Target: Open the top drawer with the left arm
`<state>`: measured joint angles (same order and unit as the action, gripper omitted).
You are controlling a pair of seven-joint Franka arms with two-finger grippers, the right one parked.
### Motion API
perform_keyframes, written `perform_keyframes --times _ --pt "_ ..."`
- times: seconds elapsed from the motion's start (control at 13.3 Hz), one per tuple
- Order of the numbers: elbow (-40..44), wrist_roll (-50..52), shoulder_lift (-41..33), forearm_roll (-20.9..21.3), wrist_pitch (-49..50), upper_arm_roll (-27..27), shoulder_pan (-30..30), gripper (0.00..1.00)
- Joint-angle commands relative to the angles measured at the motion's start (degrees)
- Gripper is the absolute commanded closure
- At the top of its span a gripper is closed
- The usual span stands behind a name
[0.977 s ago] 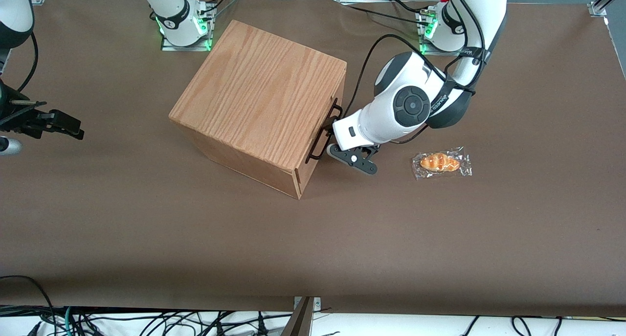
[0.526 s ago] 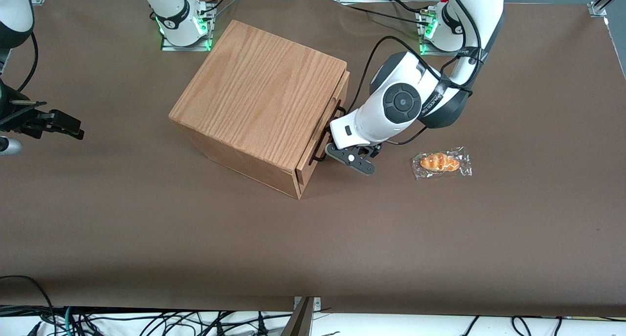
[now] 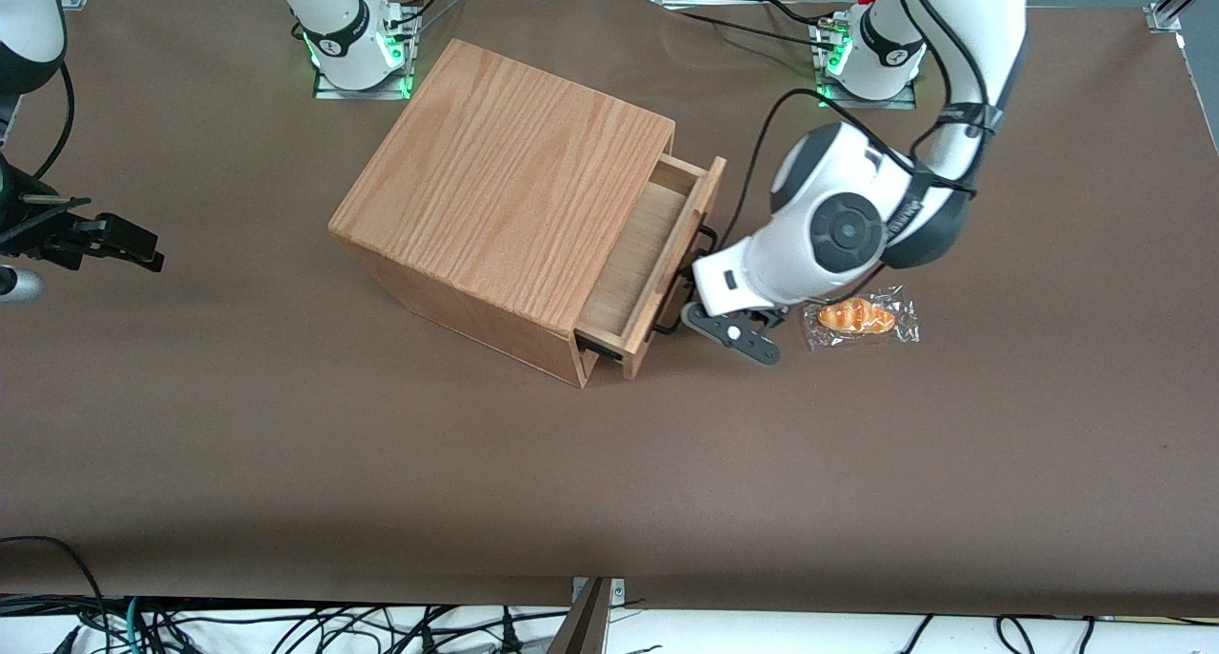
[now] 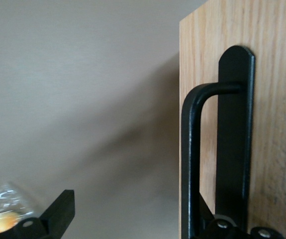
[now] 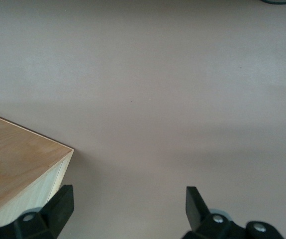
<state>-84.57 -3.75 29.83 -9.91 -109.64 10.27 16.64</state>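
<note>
Top drawer: partly out of box, tray floor showing. Gripper at handle, fingers spread, one hooked inside handle, nothing clamped. Remaining: fuller extension, judged.

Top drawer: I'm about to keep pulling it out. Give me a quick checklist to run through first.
1. Top drawer partly out of the box: ok.
2. Gripper at the black handle, one finger hooked inside it: ok.
3. Fingers open, so this is a hook pull, not a clamp: ok.
4. Pull path clear: ok, the wrapped bread lies on the table, well below the gripper.
5. Remaining drawer travel: cannot tell.
</note>
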Motion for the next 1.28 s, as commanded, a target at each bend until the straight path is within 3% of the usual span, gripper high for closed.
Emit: perform_keyframes --times 0.0,0.45,1.2 --pt "1.5 -6.3 0.5 4.2 1.5 -0.5 -3.4 0.00" --pt "1.9 -9.9 0.0 4.3 4.3 -0.5 -7.8 0.00" --pt "2.1 -10.0 -1.9 3.2 7.9 -0.4 -9.1 0.00"
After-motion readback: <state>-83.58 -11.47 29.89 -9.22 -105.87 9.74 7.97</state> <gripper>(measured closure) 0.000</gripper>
